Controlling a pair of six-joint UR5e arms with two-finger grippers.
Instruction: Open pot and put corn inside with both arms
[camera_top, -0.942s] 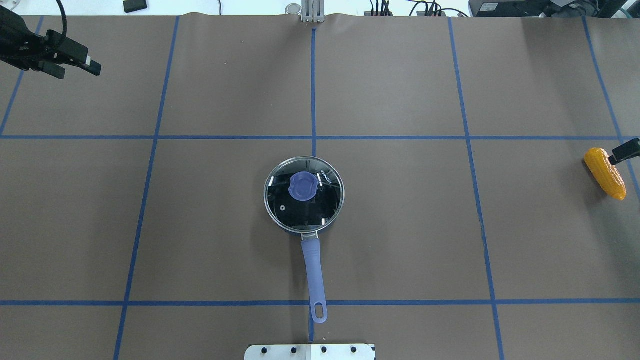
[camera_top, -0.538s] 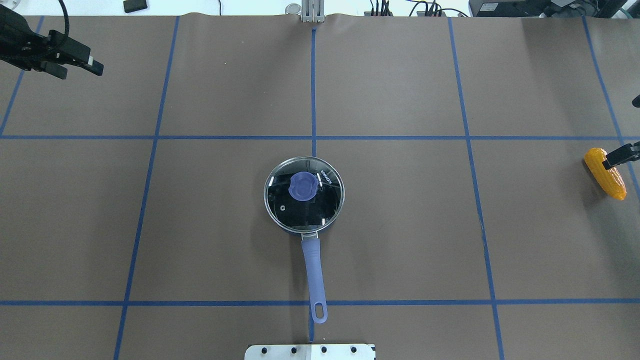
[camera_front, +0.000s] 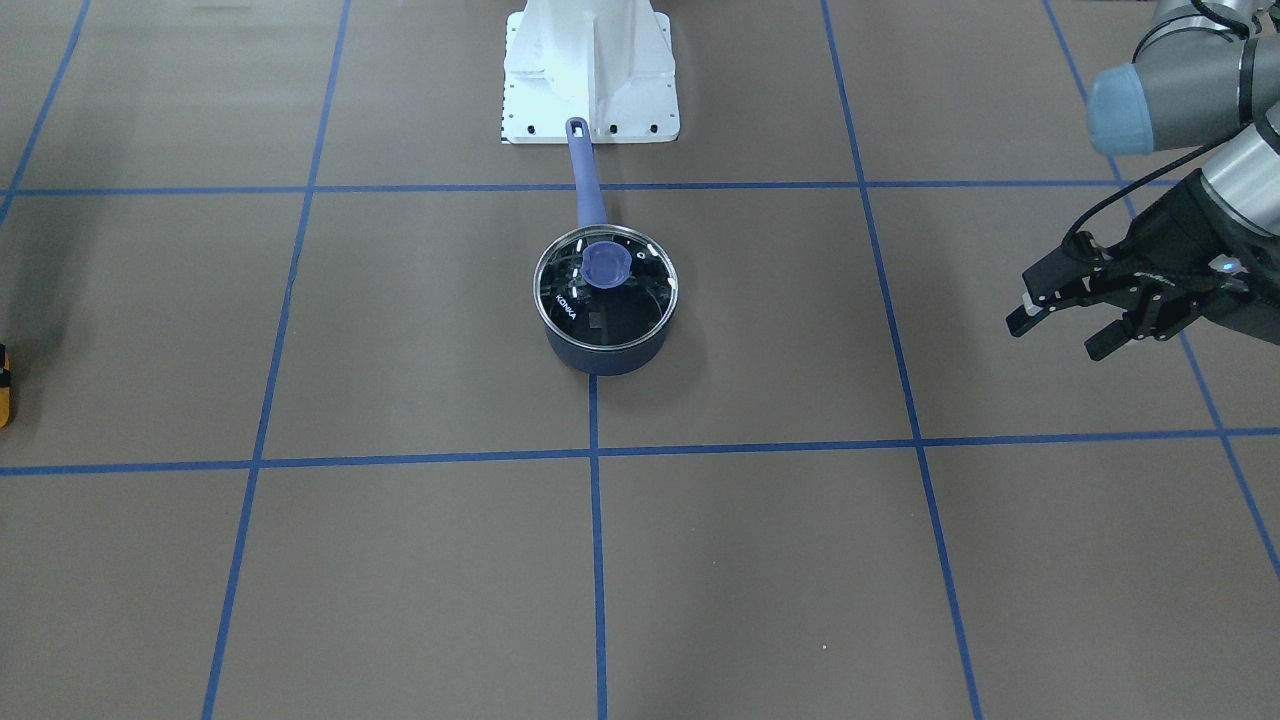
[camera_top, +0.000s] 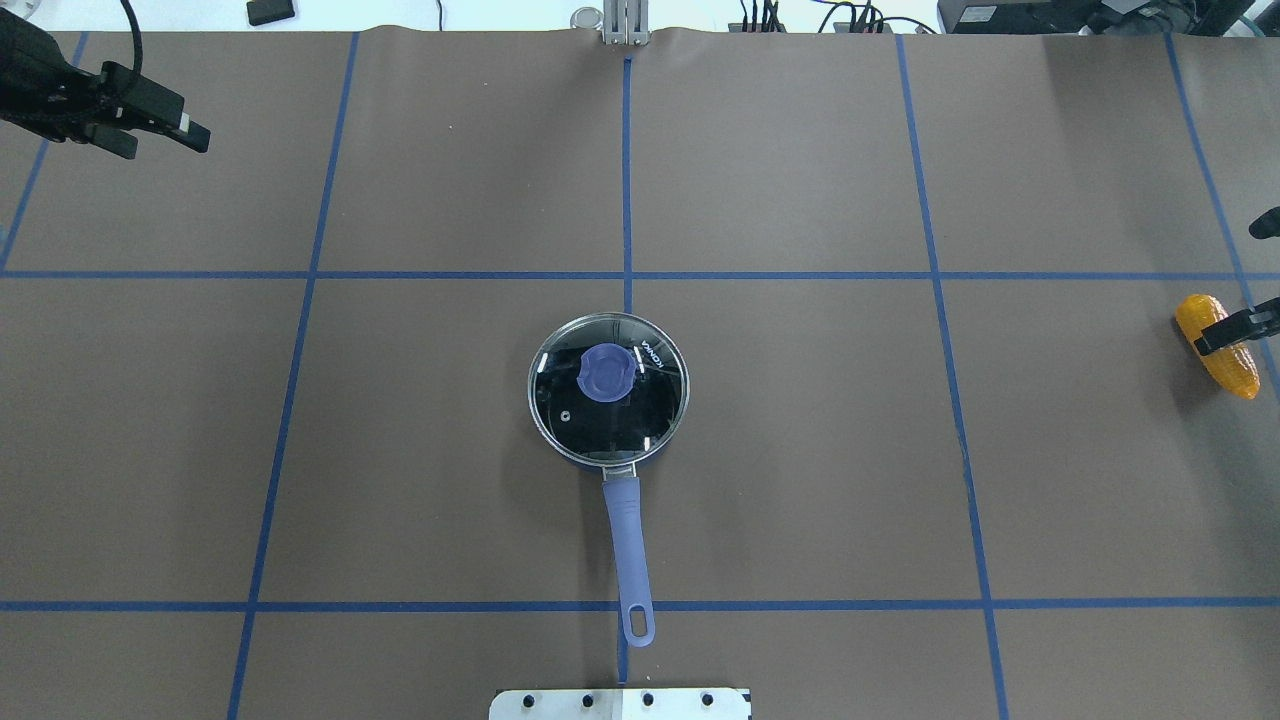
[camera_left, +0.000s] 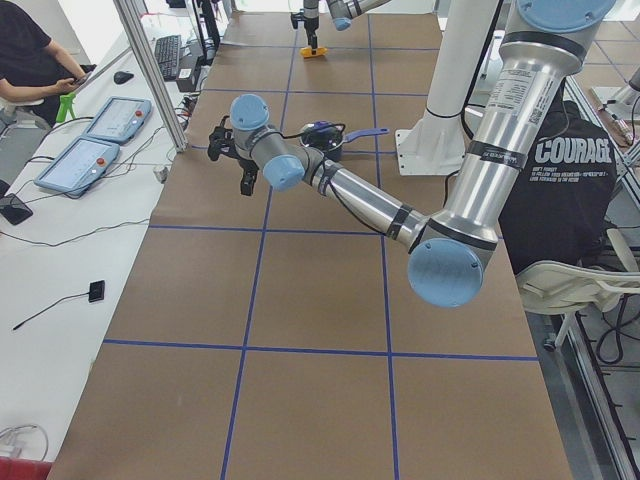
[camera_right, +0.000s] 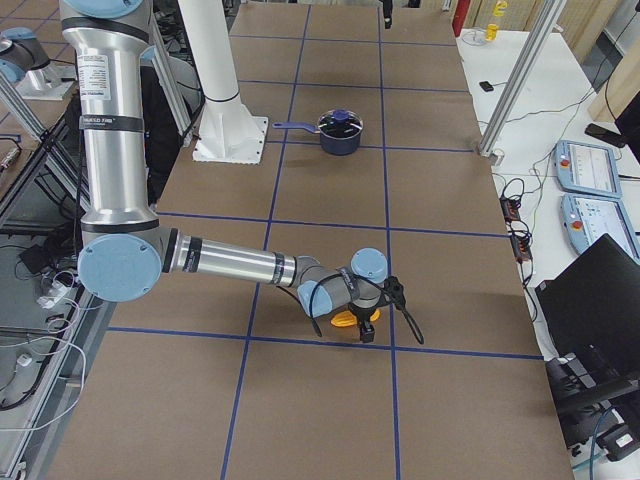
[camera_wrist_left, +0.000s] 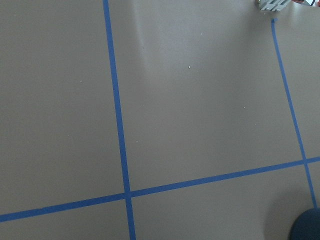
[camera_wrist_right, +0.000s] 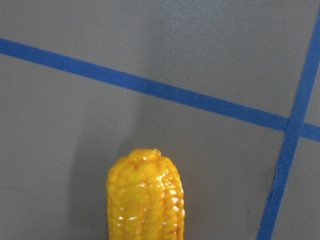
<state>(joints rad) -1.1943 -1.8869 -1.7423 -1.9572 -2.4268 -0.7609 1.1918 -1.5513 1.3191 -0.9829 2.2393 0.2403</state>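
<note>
The blue pot (camera_top: 608, 388) stands mid-table with its glass lid and blue knob (camera_top: 604, 372) on, handle toward the robot; it also shows in the front view (camera_front: 605, 305). The yellow-orange corn (camera_top: 1218, 348) lies at the table's far right and fills the bottom of the right wrist view (camera_wrist_right: 145, 197). My right gripper (camera_top: 1250, 280) is open at the view's edge, one finger over the corn, the other apart from it. My left gripper (camera_front: 1058, 335) is open and empty above the table's far left, far from the pot.
The robot's white base plate (camera_top: 620, 703) sits just behind the pot handle's tip. Blue tape lines (camera_top: 627, 275) grid the brown table cover. Operator desks with tablets (camera_left: 90, 140) border the far table edge.
The right gripper's near finger has moved over the corn, away from the view's edge, and its second finger has come into view. The corn shifted slightly. The left gripper crept a little right.
</note>
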